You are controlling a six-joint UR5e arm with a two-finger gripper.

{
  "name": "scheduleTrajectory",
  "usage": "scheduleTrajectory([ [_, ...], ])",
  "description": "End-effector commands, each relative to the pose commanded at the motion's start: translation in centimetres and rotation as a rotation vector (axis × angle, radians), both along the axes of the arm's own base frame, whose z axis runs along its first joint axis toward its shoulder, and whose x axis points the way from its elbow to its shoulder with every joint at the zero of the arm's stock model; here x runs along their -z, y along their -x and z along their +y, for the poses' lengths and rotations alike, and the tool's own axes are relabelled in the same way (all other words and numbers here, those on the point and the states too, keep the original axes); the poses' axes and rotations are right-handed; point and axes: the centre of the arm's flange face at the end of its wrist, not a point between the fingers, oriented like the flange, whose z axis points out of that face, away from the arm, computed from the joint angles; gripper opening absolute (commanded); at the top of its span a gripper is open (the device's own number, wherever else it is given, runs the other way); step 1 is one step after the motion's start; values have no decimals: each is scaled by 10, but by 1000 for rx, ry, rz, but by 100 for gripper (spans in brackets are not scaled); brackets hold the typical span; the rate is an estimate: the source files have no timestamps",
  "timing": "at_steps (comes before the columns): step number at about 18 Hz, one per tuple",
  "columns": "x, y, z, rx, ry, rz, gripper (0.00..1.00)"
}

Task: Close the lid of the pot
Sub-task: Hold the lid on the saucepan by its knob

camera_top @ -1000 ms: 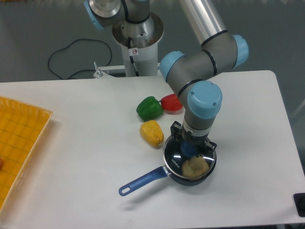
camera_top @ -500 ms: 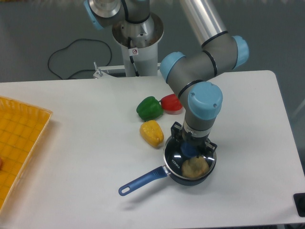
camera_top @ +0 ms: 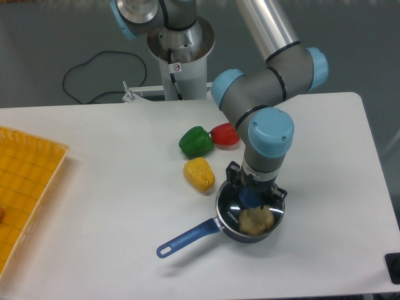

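Observation:
The pot point(camera_top: 232, 226) is a small dark saucepan at the front middle of the table, its long blue handle point(camera_top: 187, 238) pointing front-left. The pot lid point(camera_top: 270, 209), clear glass with a metal rim, lies on top of the pot and looks about level. My gripper point(camera_top: 250, 197) comes straight down over the lid and is shut on its blue knob point(camera_top: 250, 199). Through the glass I see a tan lump of food point(camera_top: 256, 220) inside the pot. The arm hides the back of the lid.
A yellow pepper point(camera_top: 199, 174) lies just left of the pot. A green pepper point(camera_top: 196, 141) and a red pepper point(camera_top: 224, 135) sit behind it. A yellow tray point(camera_top: 25, 187) is at the left table edge. The robot's base point(camera_top: 180, 47) stands at the back.
The gripper, lid and pot have shifted slightly right and down in the picture. The peppers have not moved.

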Motion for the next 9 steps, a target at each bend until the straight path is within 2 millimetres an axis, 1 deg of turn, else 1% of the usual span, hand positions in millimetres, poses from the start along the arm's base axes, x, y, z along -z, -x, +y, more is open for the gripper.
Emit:
scheduleTrajectory([
  [9, 2, -1, -2, 1, 5, -2, 48],
])
